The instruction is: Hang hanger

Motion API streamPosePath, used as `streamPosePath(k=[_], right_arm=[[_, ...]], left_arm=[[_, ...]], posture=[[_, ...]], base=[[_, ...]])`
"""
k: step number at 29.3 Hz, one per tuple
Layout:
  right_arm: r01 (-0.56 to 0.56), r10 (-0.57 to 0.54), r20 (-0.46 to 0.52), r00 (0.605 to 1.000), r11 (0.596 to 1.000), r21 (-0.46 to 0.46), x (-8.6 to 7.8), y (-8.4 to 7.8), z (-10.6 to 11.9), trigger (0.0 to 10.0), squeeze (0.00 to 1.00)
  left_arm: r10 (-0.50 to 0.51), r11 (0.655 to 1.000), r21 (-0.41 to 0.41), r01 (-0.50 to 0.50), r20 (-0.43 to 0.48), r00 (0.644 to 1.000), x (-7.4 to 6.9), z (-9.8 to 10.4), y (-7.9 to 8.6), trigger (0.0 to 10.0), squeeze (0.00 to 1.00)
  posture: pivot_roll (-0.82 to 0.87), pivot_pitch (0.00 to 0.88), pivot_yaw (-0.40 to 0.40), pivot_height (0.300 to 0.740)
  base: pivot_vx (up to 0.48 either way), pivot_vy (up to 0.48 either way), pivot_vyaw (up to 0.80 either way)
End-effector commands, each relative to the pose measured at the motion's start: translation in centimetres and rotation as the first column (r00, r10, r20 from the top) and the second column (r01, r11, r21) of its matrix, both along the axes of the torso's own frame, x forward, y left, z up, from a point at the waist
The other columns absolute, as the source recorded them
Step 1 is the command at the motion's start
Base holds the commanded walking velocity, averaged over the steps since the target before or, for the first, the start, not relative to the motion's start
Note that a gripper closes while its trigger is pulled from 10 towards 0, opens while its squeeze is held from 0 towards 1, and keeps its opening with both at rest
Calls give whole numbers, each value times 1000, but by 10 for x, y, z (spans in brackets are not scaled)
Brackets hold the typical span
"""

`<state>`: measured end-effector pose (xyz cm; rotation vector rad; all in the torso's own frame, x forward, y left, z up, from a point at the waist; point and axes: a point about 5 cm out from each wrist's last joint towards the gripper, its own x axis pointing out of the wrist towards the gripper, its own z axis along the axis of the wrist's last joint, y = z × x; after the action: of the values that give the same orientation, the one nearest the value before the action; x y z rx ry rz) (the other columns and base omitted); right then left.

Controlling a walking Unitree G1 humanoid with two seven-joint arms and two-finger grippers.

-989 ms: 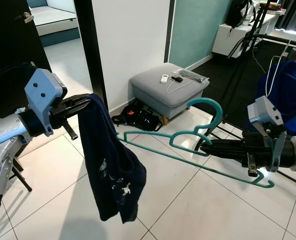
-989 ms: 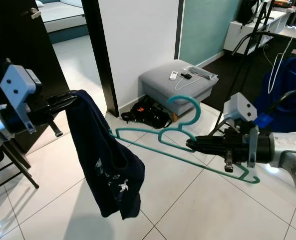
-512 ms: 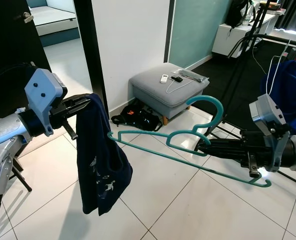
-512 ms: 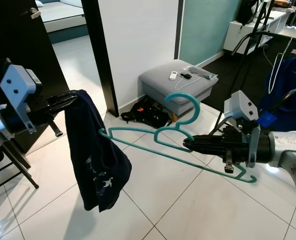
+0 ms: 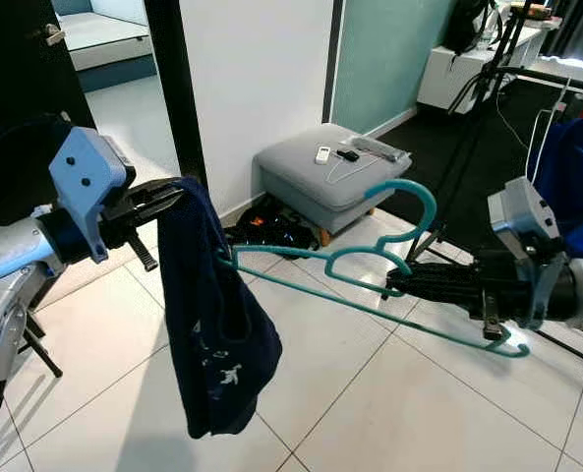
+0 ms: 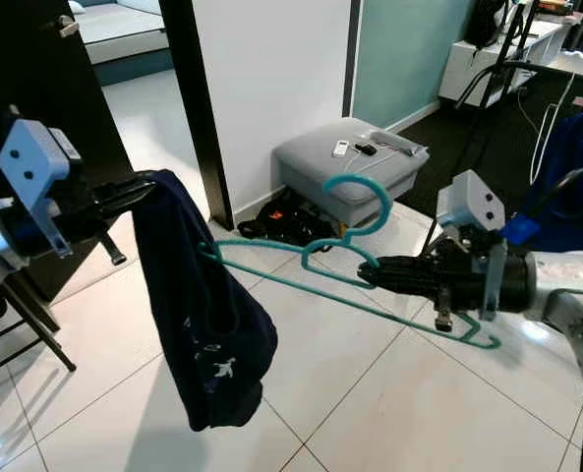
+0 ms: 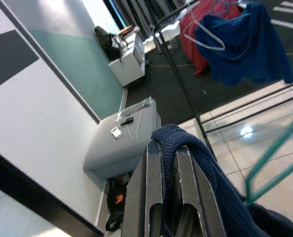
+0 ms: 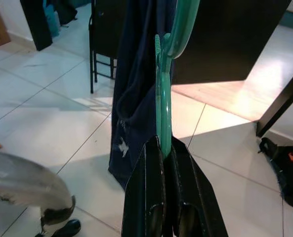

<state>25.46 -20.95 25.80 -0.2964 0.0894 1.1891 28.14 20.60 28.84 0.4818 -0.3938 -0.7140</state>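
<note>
Clamped on the small inner loop of the teal hanger, the right gripper holds it level in mid-air, one arm in front of the navy garment. That garment dangles from the left gripper, pinched at its top edge. Dressing looks barely begun; hanging on the clothes rack remains. A grey ottoman sits behind.

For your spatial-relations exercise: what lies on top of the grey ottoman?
On the grey ottoman lie a white remote, a small dark item and a thin cable; its underside is hidden.
</note>
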Motion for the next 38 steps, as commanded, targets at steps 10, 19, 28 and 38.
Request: streamPosePath(k=[10, 19, 28, 38], right_arm=[[-8, 8, 5, 1000, 1000, -8, 5, 9, -5, 10000, 0], [328, -329, -8, 944, 943, -60, 45, 5, -24, 10000, 0], [571, -549, -163, 820, 805, 160, 78, 17, -19, 10000, 0], [675, -517, -454, 726, 408, 615, 106, 26, 11, 10000, 0]], left_arm=[[-64, 998, -26, 66, 39, 997, -3, 10, -17, 10000, 0], [-96, 994, -45, 98, 40, 995, -5, 10, -26, 10000, 0], [-115, 991, -75, 115, 12, 993, -8, 3, -35, 10000, 0], [-316, 936, -190, 296, -85, 945, -26, -28, -99, 10000, 0]], posture=[[-35, 0, 10, 740], [-37, 0, 12, 740], [-31, 0, 6, 740], [-28, 0, 5, 740]], base=[[0, 0, 0], [0, 0, 0], [0, 0, 0], [0, 0, 0]])
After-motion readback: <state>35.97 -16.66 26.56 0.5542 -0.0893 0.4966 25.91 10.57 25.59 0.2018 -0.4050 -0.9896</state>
